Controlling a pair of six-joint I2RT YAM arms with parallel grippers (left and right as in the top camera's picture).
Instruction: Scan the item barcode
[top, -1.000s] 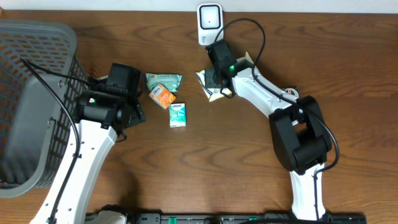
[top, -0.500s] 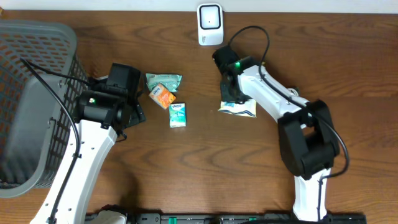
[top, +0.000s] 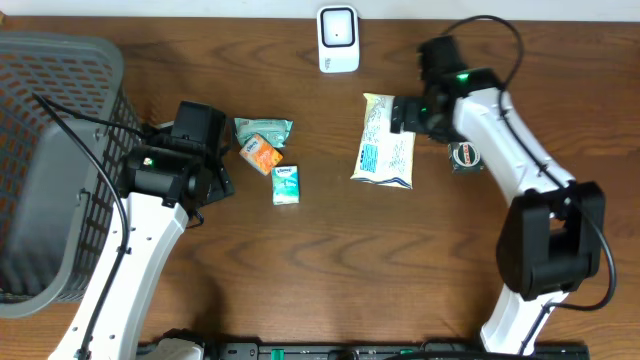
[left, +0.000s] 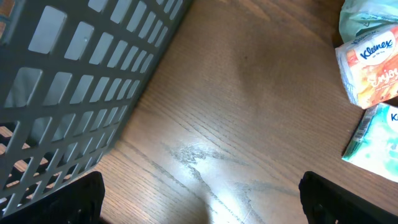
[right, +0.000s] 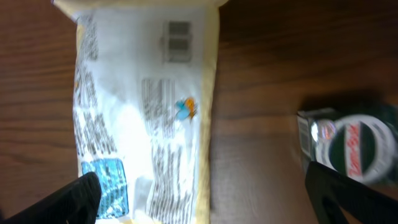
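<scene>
Snack bag (top: 385, 152) left of tin (top: 465, 156)

The surface (top: 300, 270) is dark brown wood, its fine grain running side to side; a pale strip (top: 200, 8) borders it along the top of the overhead view; a black rail (top: 400, 350) lies at its near edge; a grey mesh basket (top: 50, 150) stands at the left; light leaves a pale sheen (left: 194, 157) on the grain.
</scene>
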